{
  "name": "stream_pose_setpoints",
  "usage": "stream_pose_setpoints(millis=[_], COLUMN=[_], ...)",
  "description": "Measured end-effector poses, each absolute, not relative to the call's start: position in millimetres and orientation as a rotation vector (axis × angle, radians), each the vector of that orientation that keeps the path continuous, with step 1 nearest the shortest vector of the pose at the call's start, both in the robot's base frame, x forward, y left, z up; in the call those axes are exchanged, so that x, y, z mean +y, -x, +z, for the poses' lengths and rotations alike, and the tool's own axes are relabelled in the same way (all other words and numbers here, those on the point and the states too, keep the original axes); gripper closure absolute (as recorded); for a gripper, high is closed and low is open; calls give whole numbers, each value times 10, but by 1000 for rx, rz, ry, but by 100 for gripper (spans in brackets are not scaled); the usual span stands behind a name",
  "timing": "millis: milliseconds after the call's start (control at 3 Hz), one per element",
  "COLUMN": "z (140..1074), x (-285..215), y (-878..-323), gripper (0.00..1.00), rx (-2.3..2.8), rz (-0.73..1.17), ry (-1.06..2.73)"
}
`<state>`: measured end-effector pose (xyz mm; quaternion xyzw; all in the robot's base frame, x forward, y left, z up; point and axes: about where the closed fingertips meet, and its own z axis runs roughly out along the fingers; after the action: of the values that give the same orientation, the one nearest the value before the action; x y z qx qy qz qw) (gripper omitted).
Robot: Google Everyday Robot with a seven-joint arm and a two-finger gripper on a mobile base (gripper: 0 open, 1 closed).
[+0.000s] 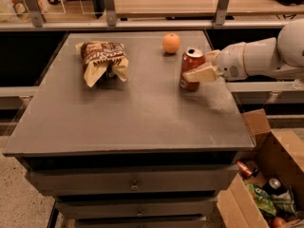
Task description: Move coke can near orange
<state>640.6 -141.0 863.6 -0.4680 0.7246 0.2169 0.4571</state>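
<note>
**Coke can held upright beside the orange**

The end effector (pixel 196 67) sits at the right side of the grey surface (pixel 142 113), reaching in from the right on a white arm (pixel 259 58). Its two tan fingers (pixel 202 74) clasp the coke can (pixel 191 65): one finger crosses the can's front face and the other shows behind its upper right edge, so the end effector is closed around the can.

The can stands upright, red with a silver top. Its base is at or just above the surface; whether it actually touches cannot be told.

The orange (pixel 171 43) lies on the surface near the far edge, just behind and to the left of the can. The two are close together but apart, with a narrow strip of bare surface between them.

A brown and tan snack bag (pixel 102 61) lies crumpled on the left part of the surface, well apart from both the can and the orange.

Below the top, the front of the unit shows drawers (pixel 135 184) with small pulls. An open cardboard box (pixel 259 125) stands on the floor at the lower right, holding several cans (pixel 273 184) and other packaging.
</note>
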Motion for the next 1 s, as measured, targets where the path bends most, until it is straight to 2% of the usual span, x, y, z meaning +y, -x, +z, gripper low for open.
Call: stream_pose_setpoints(millis=[1000], z=[8782], x=[-1496], y=[-6612], gripper=[100], rx=[1740], rz=[535], ry=[1142])
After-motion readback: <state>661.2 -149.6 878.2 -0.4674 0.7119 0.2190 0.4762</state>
